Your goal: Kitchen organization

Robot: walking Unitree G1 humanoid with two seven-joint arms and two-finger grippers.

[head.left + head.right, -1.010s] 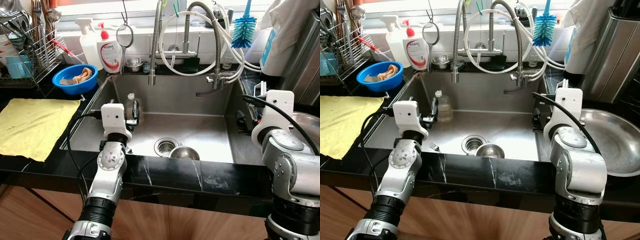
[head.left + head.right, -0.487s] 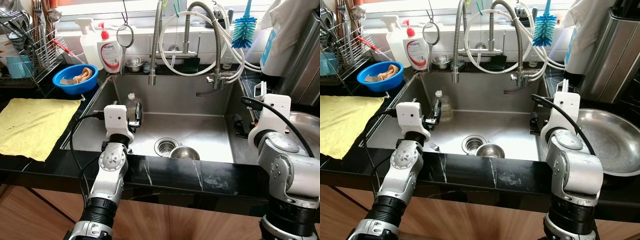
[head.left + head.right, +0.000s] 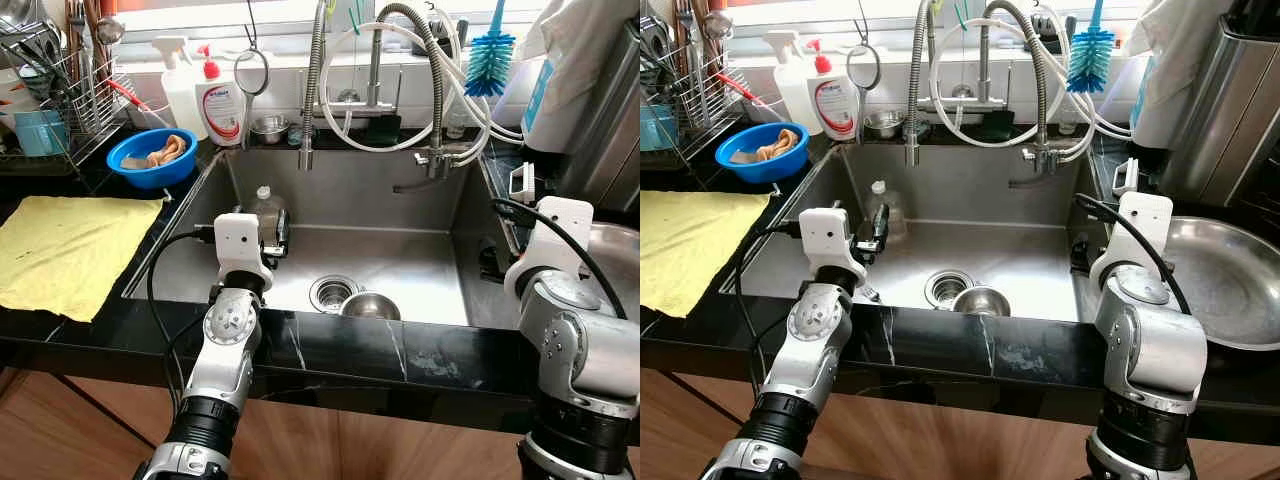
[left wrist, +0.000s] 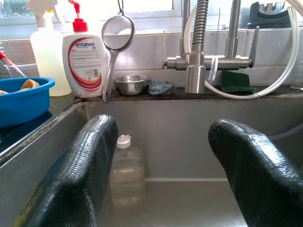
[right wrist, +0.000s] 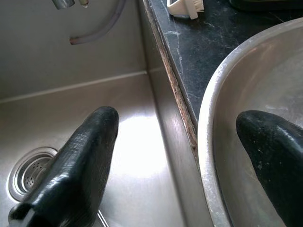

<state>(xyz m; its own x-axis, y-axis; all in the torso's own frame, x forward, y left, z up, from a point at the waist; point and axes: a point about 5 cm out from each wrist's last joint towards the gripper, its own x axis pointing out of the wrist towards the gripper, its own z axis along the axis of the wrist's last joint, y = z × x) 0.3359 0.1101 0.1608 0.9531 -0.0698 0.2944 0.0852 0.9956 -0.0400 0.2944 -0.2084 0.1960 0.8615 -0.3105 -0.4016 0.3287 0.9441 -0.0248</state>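
In the steel sink [image 3: 420, 255], a small steel bowl [image 3: 370, 305] lies by the drain and a clear plastic bottle [image 3: 262, 208] stands at the back left. A fork [image 3: 868, 292] lies near the front wall. My left gripper [image 3: 273, 234] hovers open just in front of the bottle [image 4: 127, 170], which sits behind one finger [image 4: 78, 179]. My right gripper [image 3: 1080, 256] is open at the sink's right edge. One of its fingers [image 5: 78, 165] is over the sink, the other [image 5: 274, 156] over a large steel bowl [image 5: 236, 123] on the counter.
A yellow cloth [image 3: 60, 250] covers the left counter, with a blue bowl [image 3: 150, 158] and a dish rack [image 3: 50, 100] behind it. Soap bottles [image 3: 222, 100], a hanging strainer [image 3: 250, 72], faucet hoses [image 3: 375, 90] and a blue brush [image 3: 488, 55] line the back ledge.
My left gripper has edged right, closer to the bottle. My right wrist has shifted slightly right and down at the sink's edge. Nothing was picked up.
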